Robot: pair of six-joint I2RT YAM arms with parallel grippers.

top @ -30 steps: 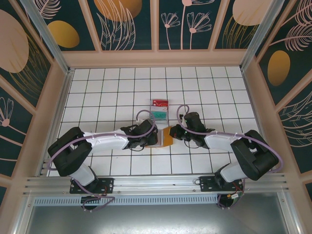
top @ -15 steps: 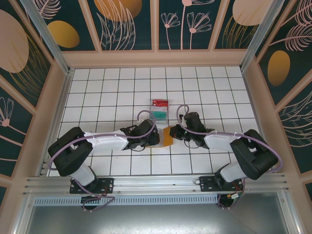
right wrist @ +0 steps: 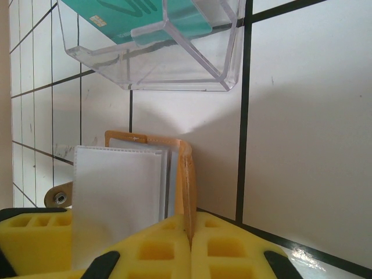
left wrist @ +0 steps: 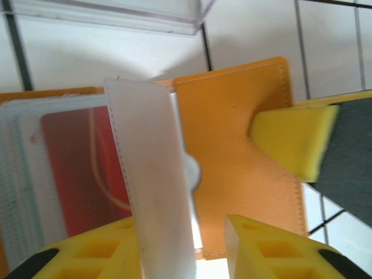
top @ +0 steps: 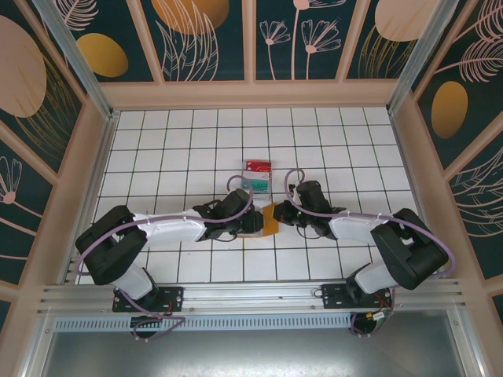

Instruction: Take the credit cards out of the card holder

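1. Your card holder (top: 267, 223) lies open on the white tiled table (top: 173, 149). It sits just toward 6 o'clock of the clear tray (top: 269, 177).
2. Your right gripper (top: 277, 214) reaches in from the holder's 3 o'clock side. Its yellow fingers (right wrist: 226, 244) are pressed together on the orange cover (left wrist: 238, 145), which stands on edge between them in the right wrist view.
3. Your left gripper (top: 250, 221) sits at the holder's 9 o'clock side with its jaws partly spread. A frosted plastic sleeve (left wrist: 154, 186) stands upright between them, close to one finger and with a visible gap to the other.
4. A sleeved red card (left wrist: 81, 168) lies flat in the holder's pockets, toward 9 o'clock of that upright sleeve in the left wrist view.
5. In the tray, the teal card (top: 255, 185) fills the compartment nearest the holder. The tray's red card (top: 258, 166) lies in the next one, toward 12 o'clock.
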